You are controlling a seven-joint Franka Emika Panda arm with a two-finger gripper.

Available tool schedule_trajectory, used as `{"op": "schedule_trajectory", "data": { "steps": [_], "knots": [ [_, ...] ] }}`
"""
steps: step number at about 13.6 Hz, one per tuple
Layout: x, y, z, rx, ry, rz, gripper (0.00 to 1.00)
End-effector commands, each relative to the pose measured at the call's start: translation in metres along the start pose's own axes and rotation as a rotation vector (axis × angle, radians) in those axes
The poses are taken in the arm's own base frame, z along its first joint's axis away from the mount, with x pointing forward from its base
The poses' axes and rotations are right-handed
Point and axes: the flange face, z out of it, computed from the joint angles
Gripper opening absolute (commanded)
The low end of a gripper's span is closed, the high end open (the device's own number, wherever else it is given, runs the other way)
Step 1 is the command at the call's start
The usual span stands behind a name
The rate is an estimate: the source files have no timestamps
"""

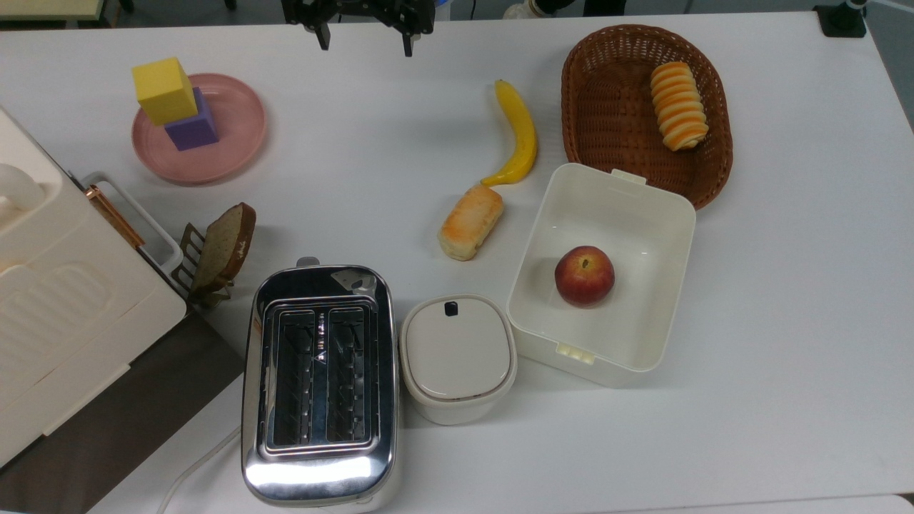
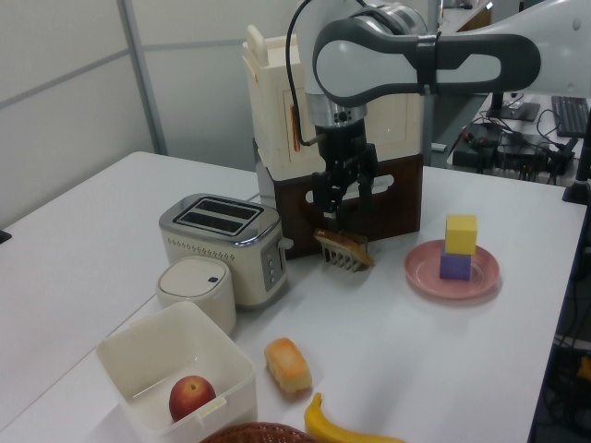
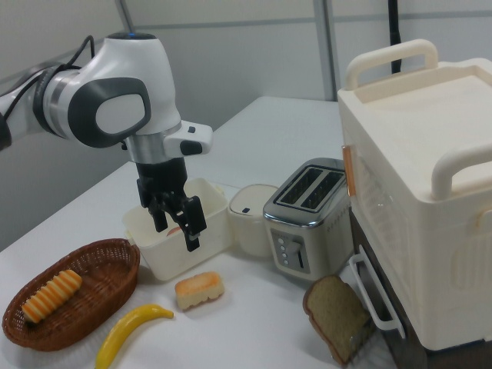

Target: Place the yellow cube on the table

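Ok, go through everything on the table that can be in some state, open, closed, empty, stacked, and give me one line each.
gripper: open, holding nothing
yellow cube: stacked on the purple cube, not yet on the table
pink plate: holding both cubes
toaster: slots empty
white box: open, apple inside
small white container: lid on
basket: holding a striped bread roll
bread slice: leaning in a rack

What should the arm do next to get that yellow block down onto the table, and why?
Probably swing the open gripper toward the top view's left until it hangs above the yellow cube. The cube sits on the purple cube on the pink plate, and the gripper holds nothing and hangs well aside of the stack.
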Motion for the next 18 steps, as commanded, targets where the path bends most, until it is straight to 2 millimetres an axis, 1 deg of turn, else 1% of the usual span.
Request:
{"op": "schedule_trajectory", "data": {
  "steps": [1,3,4,5,8,9,10,11,12,13,14,15,16,18],
  "knots": [
    [0.002,-0.012,0.011,-0.01,-0.03,0.004,1.0],
    [0.009,-0.013,0.017,-0.011,-0.022,0.006,1.0],
    [0.013,-0.013,0.023,-0.013,-0.022,0.006,1.0],
    [0.018,-0.014,0.034,-0.019,-0.034,0.007,1.0],
    [0.027,-0.014,0.053,-0.035,-0.033,0.004,1.0],
    [0.027,-0.017,0.059,-0.045,-0.034,-0.002,1.0],
    [0.029,-0.026,0.07,-0.055,-0.036,-0.018,1.0],
    [0.031,-0.028,0.078,-0.057,-0.041,-0.019,1.0],
    [0.038,-0.032,0.089,-0.062,-0.043,-0.012,1.0],
    [0.044,-0.041,0.097,-0.067,-0.035,0.015,1.0],
    [0.052,-0.059,0.114,-0.079,-0.017,0.064,1.0],
    [0.058,-0.063,0.124,-0.093,-0.009,0.099,1.0],
    [0.064,-0.066,0.128,-0.082,0.014,0.173,1.0],
    [0.065,-0.074,0.134,-0.021,0.001,0.319,1.0]
  ]
}}
